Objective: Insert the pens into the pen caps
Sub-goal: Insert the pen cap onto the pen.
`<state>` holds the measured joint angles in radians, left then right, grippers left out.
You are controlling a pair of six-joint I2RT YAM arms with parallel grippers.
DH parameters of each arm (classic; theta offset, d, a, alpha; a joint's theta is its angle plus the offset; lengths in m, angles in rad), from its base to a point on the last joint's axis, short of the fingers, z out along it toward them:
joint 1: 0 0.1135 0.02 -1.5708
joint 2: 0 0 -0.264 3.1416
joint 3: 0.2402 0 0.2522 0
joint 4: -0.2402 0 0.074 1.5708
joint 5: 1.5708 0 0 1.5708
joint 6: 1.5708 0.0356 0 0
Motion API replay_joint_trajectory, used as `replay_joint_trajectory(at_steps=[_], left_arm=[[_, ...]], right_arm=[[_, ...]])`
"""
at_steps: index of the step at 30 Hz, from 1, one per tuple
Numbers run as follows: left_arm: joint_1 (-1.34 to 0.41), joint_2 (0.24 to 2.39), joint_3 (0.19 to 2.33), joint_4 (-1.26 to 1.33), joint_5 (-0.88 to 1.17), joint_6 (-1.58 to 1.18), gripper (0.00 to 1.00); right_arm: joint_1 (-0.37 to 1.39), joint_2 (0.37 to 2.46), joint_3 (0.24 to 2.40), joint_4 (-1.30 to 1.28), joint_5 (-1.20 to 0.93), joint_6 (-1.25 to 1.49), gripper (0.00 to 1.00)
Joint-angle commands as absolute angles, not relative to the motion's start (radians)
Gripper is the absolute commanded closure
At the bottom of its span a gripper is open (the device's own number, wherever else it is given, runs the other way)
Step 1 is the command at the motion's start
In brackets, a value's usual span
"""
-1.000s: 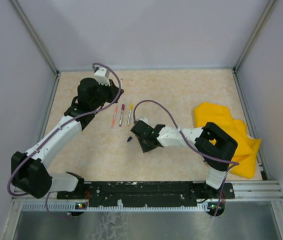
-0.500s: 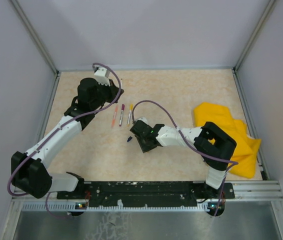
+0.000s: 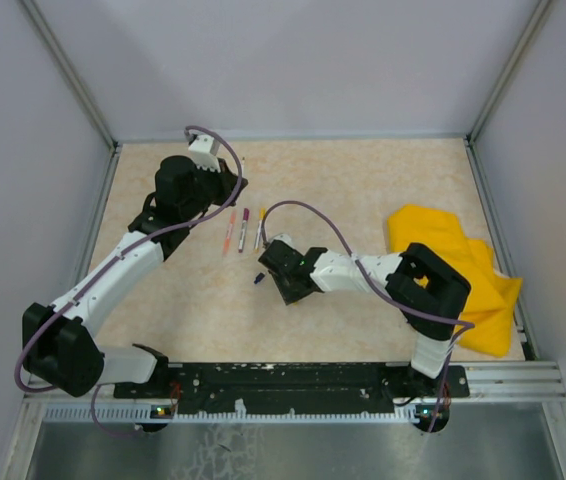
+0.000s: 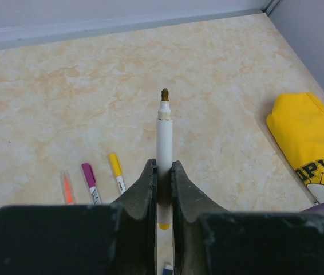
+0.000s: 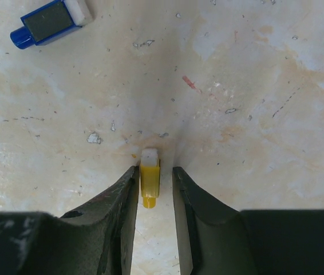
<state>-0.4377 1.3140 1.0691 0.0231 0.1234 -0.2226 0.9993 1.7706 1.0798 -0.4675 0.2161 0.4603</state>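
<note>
My left gripper (image 4: 162,169) is shut on a white pen (image 4: 164,132), which sticks out ahead with its bare brownish tip up and a yellow end behind the fingers. In the top view this gripper (image 3: 233,185) hangs at the back left. My right gripper (image 5: 155,169) is low over the table, open, with a small yellow pen cap (image 5: 150,182) between its fingers. The cap rests against the left finger and a gap shows on the right. A dark blue pen cap (image 5: 50,22) lies loose ahead to the left, beside the right gripper (image 3: 285,283) in the top view.
Three capped pens lie side by side on the table: orange (image 3: 229,232), purple-capped (image 3: 244,228) and yellow-capped (image 3: 260,226). A crumpled yellow cloth (image 3: 458,275) covers the right side. Grey walls close in the back and both sides.
My right arm has barely moved. The left arm and its pen have stayed still.
</note>
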Motion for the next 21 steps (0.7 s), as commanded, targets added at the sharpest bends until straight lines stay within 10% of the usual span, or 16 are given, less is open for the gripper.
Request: replay_joint_trajectory(at_steps=[1, 21], left_arm=[[-0.436, 1.294, 1.071, 0.046, 0.127, -0.210, 1.00], [-0.436, 1.286, 1.070, 0.047, 0.132, -0.205, 1.00]], right_arm=[[1.002, 1.810, 1.103, -0.478, 0.261, 0.433, 0.69], [1.011, 1.792, 1.106, -0.475, 0.261, 0.421, 0.87]])
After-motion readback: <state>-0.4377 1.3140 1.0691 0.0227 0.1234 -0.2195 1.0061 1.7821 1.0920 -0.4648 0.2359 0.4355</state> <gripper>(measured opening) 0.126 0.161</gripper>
